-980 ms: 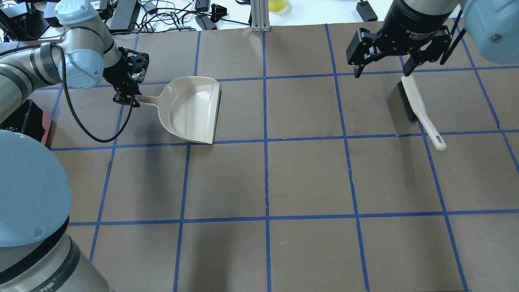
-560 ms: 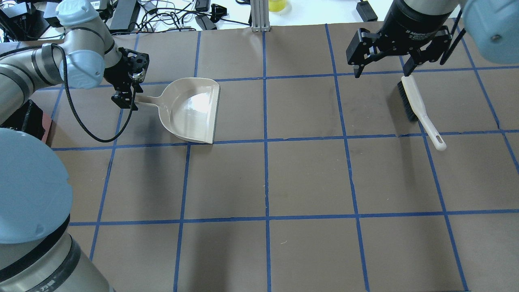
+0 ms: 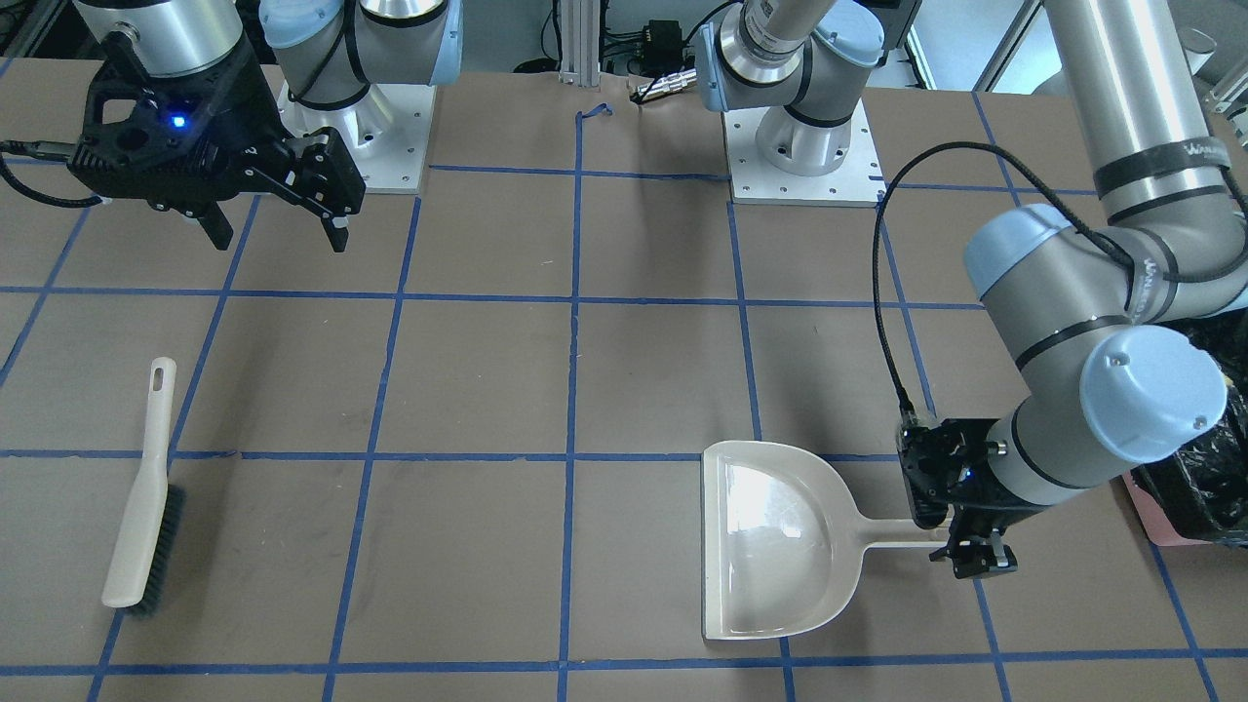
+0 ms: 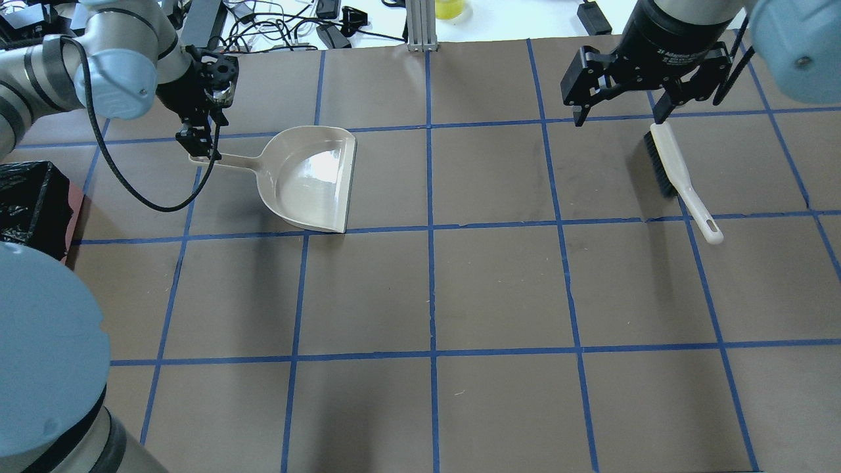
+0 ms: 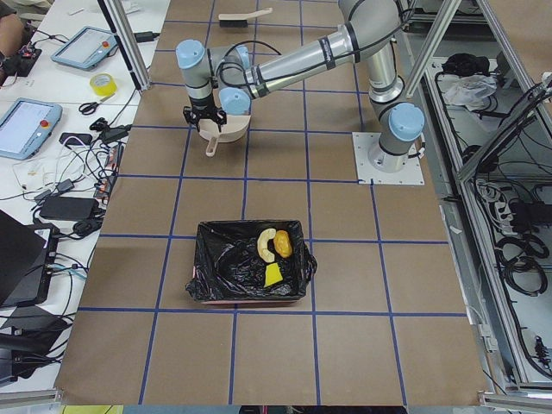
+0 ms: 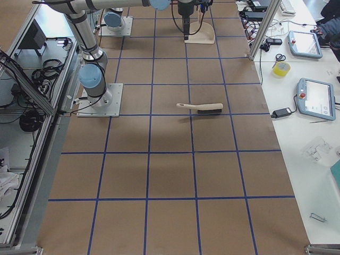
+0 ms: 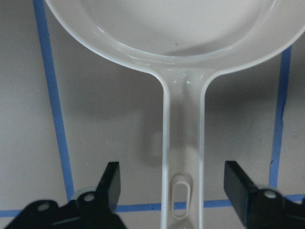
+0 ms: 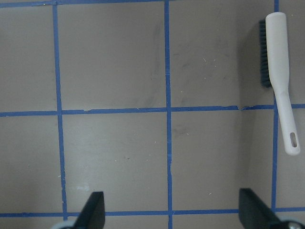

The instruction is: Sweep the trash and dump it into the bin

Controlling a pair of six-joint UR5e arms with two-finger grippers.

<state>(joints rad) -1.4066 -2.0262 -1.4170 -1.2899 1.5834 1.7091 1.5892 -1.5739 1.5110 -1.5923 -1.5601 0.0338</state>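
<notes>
The trash lies in the bin point(image 5: 216, 269), a pink-sided box lined with a black bag: a golden-brown lump point(image 5: 284, 245), a shrimp-like piece point(image 5: 266, 242) and a yellow wedge point(image 5: 272, 275). The bin's corner shows at the left edge of the overhead view point(image 4: 29, 197). My left gripper point(image 4: 200, 146) is open, its fingers raised above the end of the beige dustpan's point(image 4: 309, 177) handle point(image 7: 183, 143) without touching it. The pan is empty and flat on the table. My right gripper point(image 4: 617, 118) is open and empty, raised above the table, with the brush point(image 4: 677, 177) below it.
The brown mat has a blue tape grid. Cables, power bricks and a metal post point(image 4: 420, 26) line the far edge. Tablets, tape and scissors lie on the white side table point(image 5: 52, 103). The arm bases point(image 3: 799, 146) stand at the robot's edge.
My left arm has risen and its gripper has opened wider above the handle's end. The bin's corner is now uncovered. The dustpan, the brush and the right gripper stay put.
</notes>
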